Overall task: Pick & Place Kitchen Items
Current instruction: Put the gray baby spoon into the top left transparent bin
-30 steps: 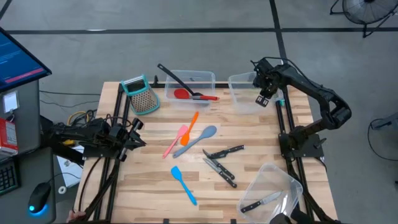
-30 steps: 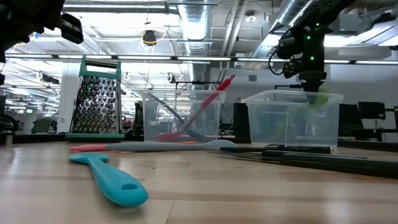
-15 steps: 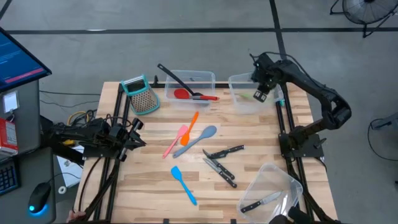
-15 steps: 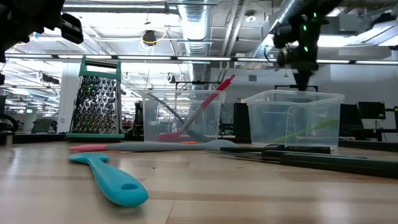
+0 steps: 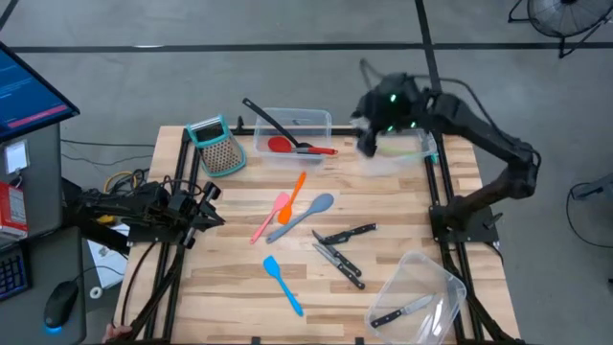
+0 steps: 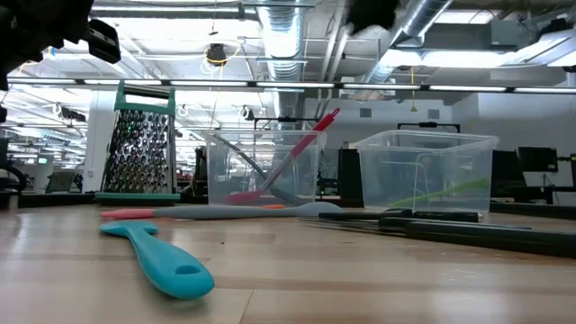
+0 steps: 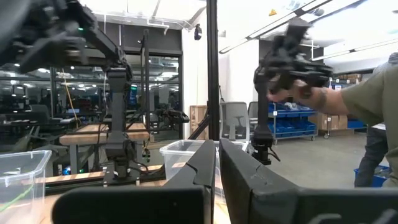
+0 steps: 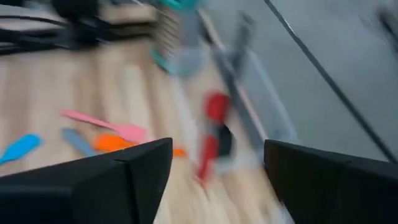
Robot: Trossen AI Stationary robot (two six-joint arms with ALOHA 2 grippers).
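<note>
Overhead, the right pincer [image 5: 369, 142], fingers spread wide and empty, hangs between two clear bins [image 5: 305, 122].

The table [image 5: 383, 230] is pale wood in long striped planks, carrying an orange spatula [image 5: 296, 192], a pink spatula [image 5: 271, 217], a grey-blue spoon [image 5: 305, 215] and a bright blue spatula [image 5: 283, 284]. The knives [image 5: 340, 249] have black handles and steel blades; the red-headed spatula [image 5: 292, 146] and black ladle [image 5: 268, 119] lie in a clear bin [image 5: 316, 120]. The grater [image 5: 218, 147] is silver mesh in a teal frame, and a green utensil [image 6: 450, 190] shows through another clear bin [image 6: 427, 171].
</note>
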